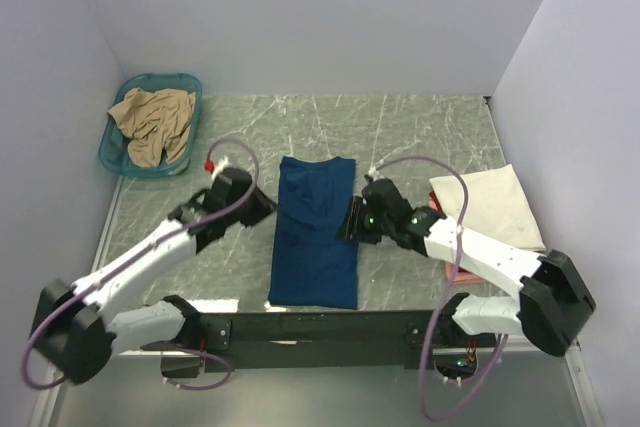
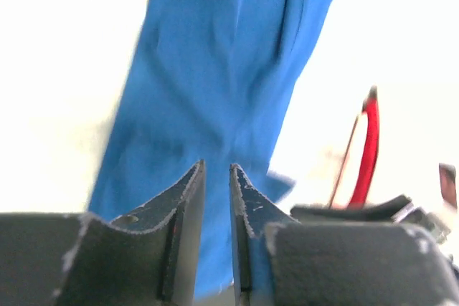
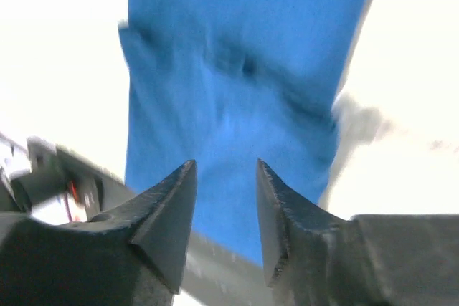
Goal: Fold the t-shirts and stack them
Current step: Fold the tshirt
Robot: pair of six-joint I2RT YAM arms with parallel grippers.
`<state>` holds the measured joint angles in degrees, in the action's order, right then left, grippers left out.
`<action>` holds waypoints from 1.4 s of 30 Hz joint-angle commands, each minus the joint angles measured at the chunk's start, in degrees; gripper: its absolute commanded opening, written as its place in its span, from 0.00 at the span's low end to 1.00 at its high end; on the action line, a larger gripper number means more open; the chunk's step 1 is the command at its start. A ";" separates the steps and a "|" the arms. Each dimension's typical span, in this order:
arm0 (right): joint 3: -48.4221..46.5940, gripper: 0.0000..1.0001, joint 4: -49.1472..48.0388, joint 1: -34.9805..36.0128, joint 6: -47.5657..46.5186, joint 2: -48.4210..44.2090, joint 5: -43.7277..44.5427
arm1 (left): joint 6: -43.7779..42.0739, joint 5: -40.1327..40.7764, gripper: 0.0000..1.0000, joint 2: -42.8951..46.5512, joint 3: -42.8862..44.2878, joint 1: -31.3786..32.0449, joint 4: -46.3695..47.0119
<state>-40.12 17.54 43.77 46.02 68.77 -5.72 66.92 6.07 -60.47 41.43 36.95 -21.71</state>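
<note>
Working over the table, judging the step in hand to be the next cross-fold of the blue shirt, lying flat as a long strip just ahead of both sets of fingers and between the two arms. Leaving alone the cream shirt, folded to the right of the right gripper, and the tan shirt, heaped in the basket well behind the left gripper. Finding the right gripper spread and holding nothing. Probably needing to widen the left gripper, nearly pressed together with only a thin slit and nothing pinched. Coming down on matching points of the strip's two long edges, likely on the half farther from the bases. Sliding a lower finger under all the layers, pinching at the same time, lifting level, and carrying the held part over without dragging or skewing the cloth.
</note>
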 commanded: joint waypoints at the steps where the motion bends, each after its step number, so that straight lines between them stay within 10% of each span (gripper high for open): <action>1: -5.22 0.43 0.22 -3.68 -4.97 4.69 1.06 | -10.12 -3.95 0.26 -8.77 8.38 -7.66 4.22; 10: -4.97 0.36 -3.56 -5.62 -6.91 13.23 -0.44 | -16.64 -2.38 0.46 -32.95 29.31 -11.81 0.27; 29: -6.81 0.34 -5.85 -8.52 -8.66 16.48 -1.58 | -21.04 -7.47 0.46 -50.01 37.76 -12.25 2.90; 42: -11.82 0.34 -2.51 -10.98 -9.02 12.52 -1.76 | -20.86 -8.62 0.01 -47.64 35.04 -12.25 7.03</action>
<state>-48.62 13.98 33.65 37.95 82.94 -7.70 46.33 -1.85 -111.37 76.95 24.77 -17.96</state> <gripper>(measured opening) 0.340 0.019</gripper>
